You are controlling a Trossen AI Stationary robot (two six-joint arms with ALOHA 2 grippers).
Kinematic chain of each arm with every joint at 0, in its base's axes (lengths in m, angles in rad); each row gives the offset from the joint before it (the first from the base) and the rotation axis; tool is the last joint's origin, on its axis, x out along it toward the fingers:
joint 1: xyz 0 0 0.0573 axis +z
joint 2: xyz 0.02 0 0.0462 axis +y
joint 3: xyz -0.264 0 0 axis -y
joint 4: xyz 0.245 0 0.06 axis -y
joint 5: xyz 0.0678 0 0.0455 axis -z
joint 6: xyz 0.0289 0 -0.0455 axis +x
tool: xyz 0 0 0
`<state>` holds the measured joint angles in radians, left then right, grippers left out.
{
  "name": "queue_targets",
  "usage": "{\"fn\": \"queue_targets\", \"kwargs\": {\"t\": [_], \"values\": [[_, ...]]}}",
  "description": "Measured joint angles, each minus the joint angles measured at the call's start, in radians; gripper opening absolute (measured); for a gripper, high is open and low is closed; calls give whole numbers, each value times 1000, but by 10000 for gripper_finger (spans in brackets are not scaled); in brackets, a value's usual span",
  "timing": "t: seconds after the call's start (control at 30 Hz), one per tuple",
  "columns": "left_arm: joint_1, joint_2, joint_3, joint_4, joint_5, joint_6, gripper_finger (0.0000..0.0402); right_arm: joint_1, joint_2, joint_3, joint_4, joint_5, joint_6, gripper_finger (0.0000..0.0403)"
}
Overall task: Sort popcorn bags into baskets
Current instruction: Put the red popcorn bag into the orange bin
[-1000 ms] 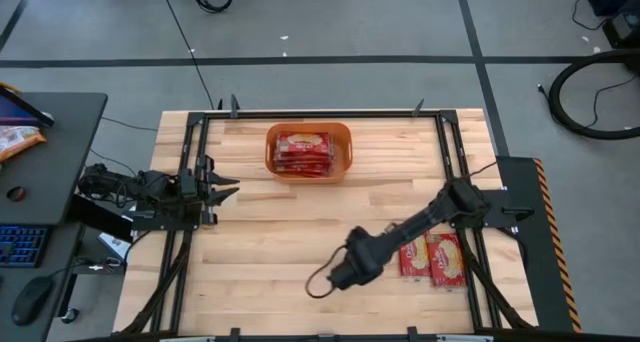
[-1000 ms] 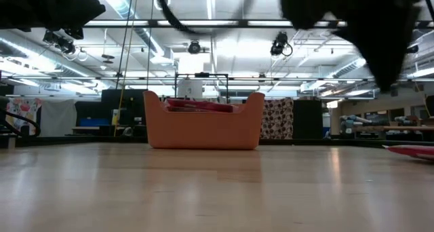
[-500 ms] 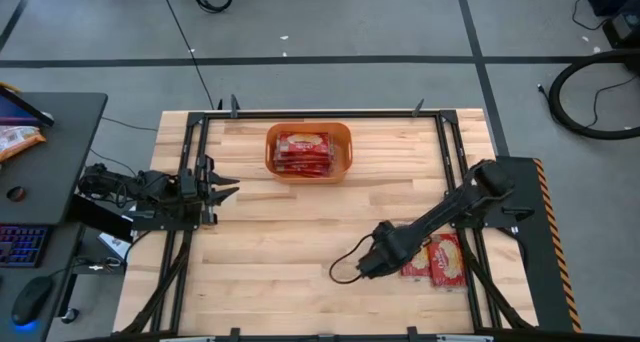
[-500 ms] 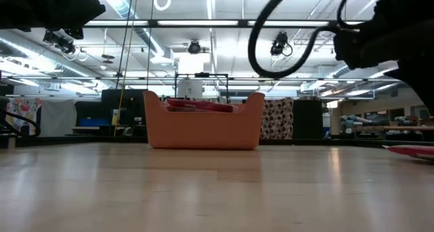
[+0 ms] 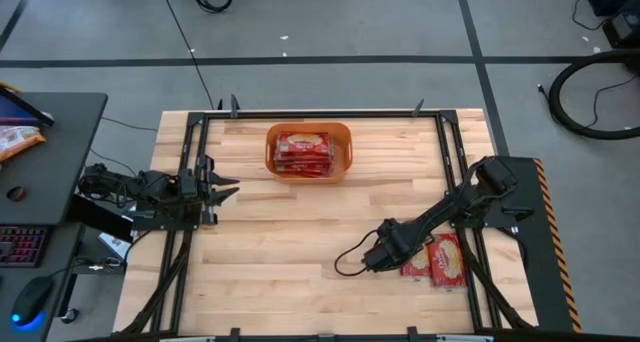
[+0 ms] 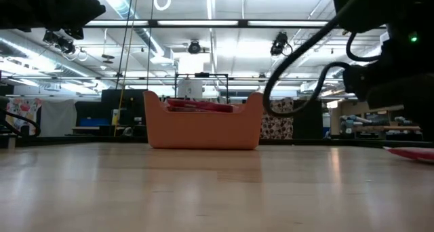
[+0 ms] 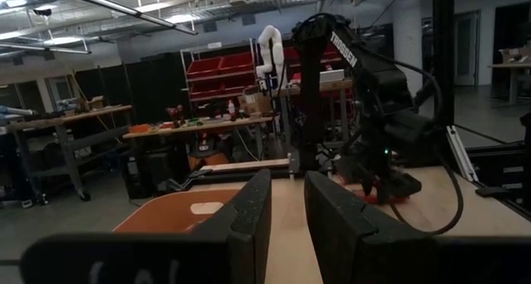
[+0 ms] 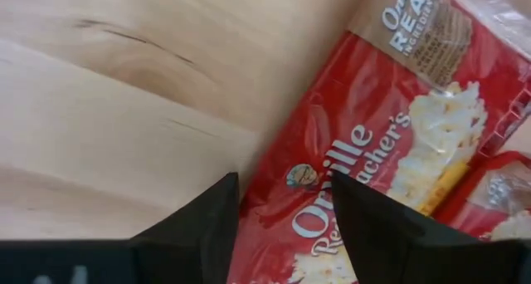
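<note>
The orange basket (image 5: 308,152) stands at the table's far middle with several red popcorn bags (image 5: 303,150) lying in it. Two more red bags (image 5: 447,260) lie flat side by side near the table's right edge. My right gripper (image 5: 388,254) is open just above the left one of these two. In the right wrist view (image 8: 286,193) its fingers stand over that bag's edge (image 8: 365,143), apart from it as far as shows. My left gripper (image 5: 228,187) waits at the table's left edge, open by a narrow gap (image 7: 288,201) and empty.
Bare wood lies between the basket and the two bags. A dark frame rail (image 5: 455,172) runs along the table's right side beside the bags. A desk with a keyboard and an orange-and-white packet (image 5: 18,137) stands off the table's left.
My right gripper has gone from the table's near middle toward the right edge, up to the two bags lying there. The bags and the basket have stayed where they were.
</note>
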<state>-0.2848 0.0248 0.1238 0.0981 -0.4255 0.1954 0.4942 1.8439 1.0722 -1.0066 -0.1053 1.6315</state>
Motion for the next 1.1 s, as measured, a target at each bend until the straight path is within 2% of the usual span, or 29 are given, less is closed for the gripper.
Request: {"fn": "queue_targets", "kwargs": {"t": [0.13, 0.33, 0.4, 0.53, 0.63, 0.73, 0.93, 1.0, 1.1], "values": [[0, 1, 0, 2, 0, 0, 79, -1, -4, -21, 4, -16, -19, 155], [0, 1, 0, 2, 0, 1, 79, 0, -2, -25, -3, -24, -79, 37], [0, 1, 0, 2, 0, 1, 79, 0, -1, -13, -2, -19, -100, 17], [0, 1, 0, 2, 0, 1, 79, -2, 4, 71, 26, 66, -169, 32], [0, 1, 0, 6, 0, 1, 79, -12, 4, 171, 19, 174, -259, 31], [0, 1, 0, 7, 0, 1, 79, -25, 4, 281, 0, 314, -392, 16], [0, 1, 0, 8, 0, 1, 79, -72, 3, 478, -4, 614, -742, 19], [0, 1, 0, 9, 0, 1, 79, -107, 3, 523, -8, 670, -839, 25], [0, 1, 0, 11, 0, 1, 79, -198, 3, 561, 24, 684, -999, 26]]}}
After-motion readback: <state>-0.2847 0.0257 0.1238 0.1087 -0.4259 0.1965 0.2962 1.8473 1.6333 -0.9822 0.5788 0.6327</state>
